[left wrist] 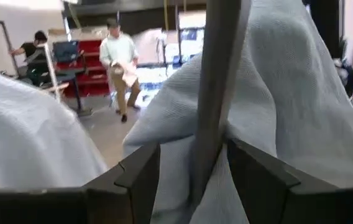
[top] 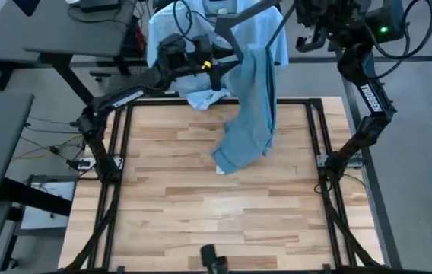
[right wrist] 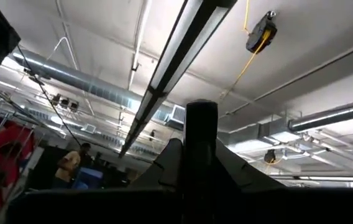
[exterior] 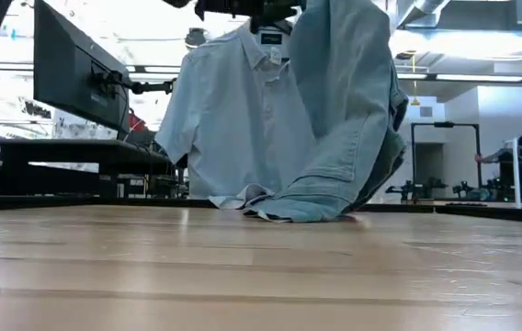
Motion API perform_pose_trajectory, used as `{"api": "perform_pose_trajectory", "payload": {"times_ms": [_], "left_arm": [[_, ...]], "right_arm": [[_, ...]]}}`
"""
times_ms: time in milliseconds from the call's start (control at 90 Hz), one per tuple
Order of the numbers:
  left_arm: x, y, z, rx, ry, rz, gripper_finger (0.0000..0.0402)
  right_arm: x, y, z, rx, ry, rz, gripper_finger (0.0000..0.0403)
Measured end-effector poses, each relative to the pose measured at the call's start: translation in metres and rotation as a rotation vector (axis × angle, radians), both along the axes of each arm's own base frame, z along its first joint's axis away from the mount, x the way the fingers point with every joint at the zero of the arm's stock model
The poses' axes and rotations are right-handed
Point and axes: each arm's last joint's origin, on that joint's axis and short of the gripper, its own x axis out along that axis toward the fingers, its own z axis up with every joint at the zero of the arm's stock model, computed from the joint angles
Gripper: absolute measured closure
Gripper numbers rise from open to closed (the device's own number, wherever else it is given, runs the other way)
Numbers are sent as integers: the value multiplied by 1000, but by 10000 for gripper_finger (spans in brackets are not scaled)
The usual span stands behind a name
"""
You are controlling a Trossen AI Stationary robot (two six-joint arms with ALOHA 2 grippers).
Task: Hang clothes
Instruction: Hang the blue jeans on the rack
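Draping from a dark hanger [top: 250,15] at the table's [top: 201,205] twelve o'clock edge, the jeans [top: 250,106] hang folded over it, their lower end resting on the wood, so they are probably not yet settled. The left gripper [left wrist: 192,180] sits at about eleven o'clock beside them, its fingers spread either side of the hanger with denim behind, clamping nothing, likely to guide cloth over the bar. The shirt [exterior: 233,119] hangs behind the jeans, already up. The right gripper [right wrist: 198,155] holds the hanger up high at one o'clock, pointed at the ceiling.
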Motion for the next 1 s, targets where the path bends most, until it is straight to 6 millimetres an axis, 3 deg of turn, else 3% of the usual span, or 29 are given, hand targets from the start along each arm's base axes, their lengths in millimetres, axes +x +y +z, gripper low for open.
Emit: {"api": "perform_pose_trajectory", "payload": {"times_ms": [144, 278, 378, 456, 533, 600, 767, 1000], "left_arm": [[8, 2, 0, -4, -121, -59, 231], [5, -4, 14, 31, -241, -142, 231], [6, -7, 15, 42, -251, -148, 234], [7, -6, 12, 1, -211, -149, 261], [3, -1, 8, -22, -138, -123, 325], [-7, 2, 8, 8, -38, -106, 369], [-53, -2, 21, 60, 219, 32, 369], [-122, -25, 39, 92, 497, 210, 369]], "right_arm": [[2, 0, -2, 11, 25, 0, 373], [4, -2, -4, 26, 51, 3, 373], [5, -2, -5, 33, 61, 3, 373], [5, -2, -5, 35, 65, 3, 373], [4, -2, -6, 44, 79, 2, 373], [3, -2, -8, 71, 128, -5, 373], [-8, -5, -21, 144, 319, -77, 355], [-28, -24, -54, 297, 662, -219, 327]]}}
